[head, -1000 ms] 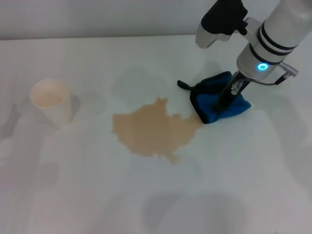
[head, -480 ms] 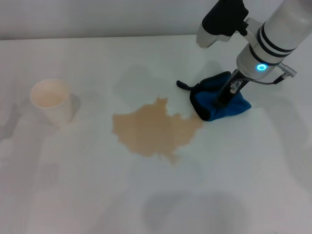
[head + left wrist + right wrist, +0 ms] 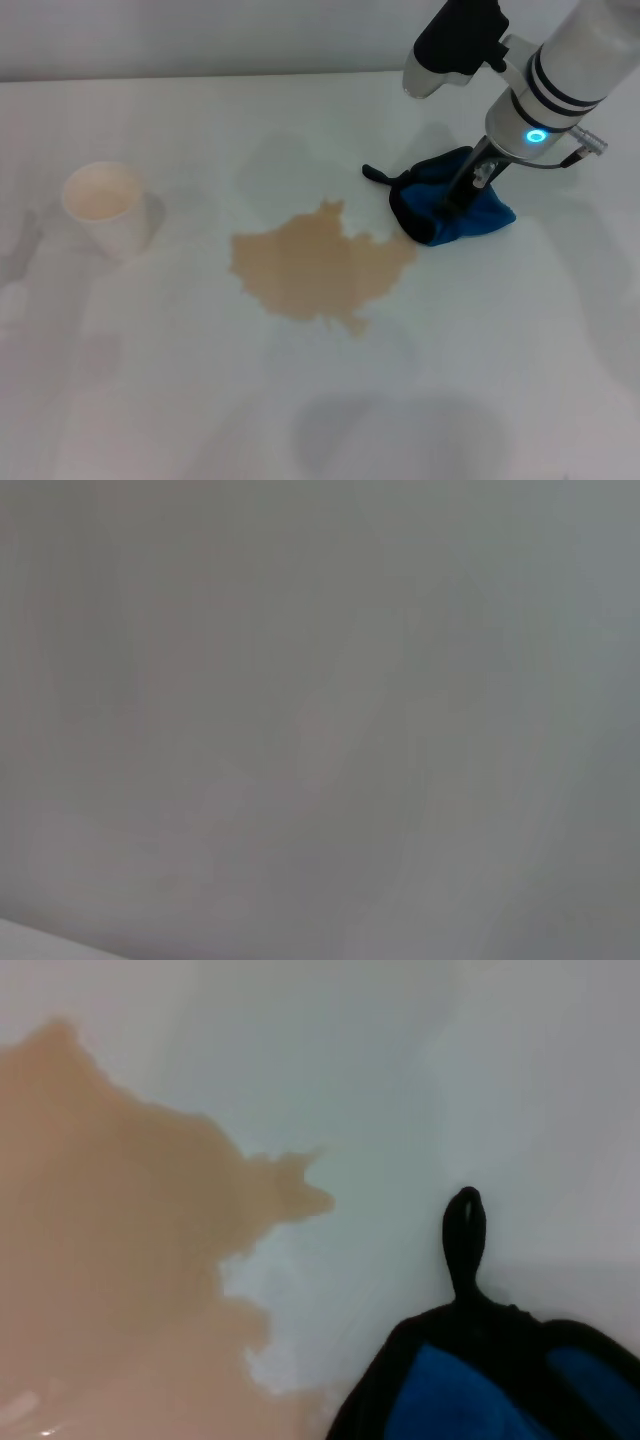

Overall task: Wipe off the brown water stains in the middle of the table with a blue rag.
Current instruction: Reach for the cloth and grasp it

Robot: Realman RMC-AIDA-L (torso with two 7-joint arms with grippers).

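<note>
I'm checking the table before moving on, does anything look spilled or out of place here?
Yes. A light-brown puddle with ragged edges is spread across the middle of the white table. The right tool presses into the bunched blue rag at the puddle's right edge, which remains unwiped.

White right arm (image 3: pixel 585 45) with black bands, glowing blue ring light, black wrist housing, seemingly dark hand (image 3: pixel 462 195).

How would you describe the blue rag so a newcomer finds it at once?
On the white table, look right of the tan brown water stains, at their edge. The blue rag lies bunched under the right gripper: the only bright-blue thing, black-edged with a black loop tab, unlike the white paper cup far left.
</note>
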